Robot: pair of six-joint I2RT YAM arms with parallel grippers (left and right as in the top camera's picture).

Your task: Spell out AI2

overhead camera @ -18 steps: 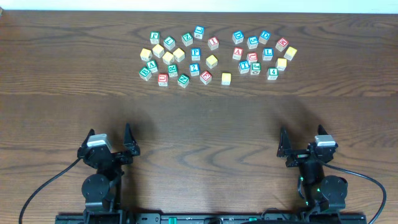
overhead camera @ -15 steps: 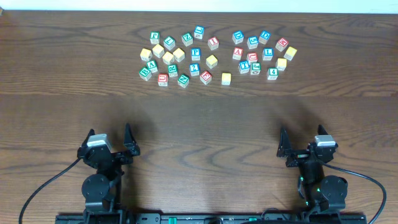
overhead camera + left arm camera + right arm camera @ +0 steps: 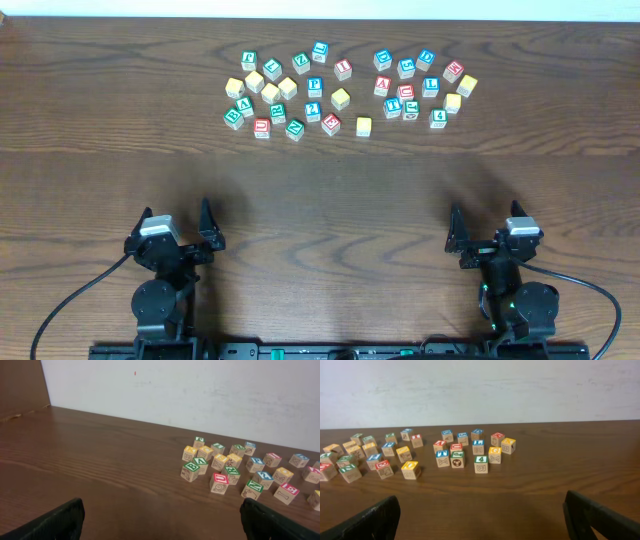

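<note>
Blocks (image 3: 341, 98) unmoved; left fingers (image 3: 207, 218), right fingers (image 3: 454, 228) stay spread.

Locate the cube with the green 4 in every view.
Overhead: the green 4 cube sits at the near right corner of the cluster.
Right wrist: the green 4 cube is near the picture's centre, the nearest cube of the right-hand group.
Left wrist: not in it; the cluster is cut off at the right edge.
Shared landmark: the red-topped cube on the cluster's near edge.
</note>
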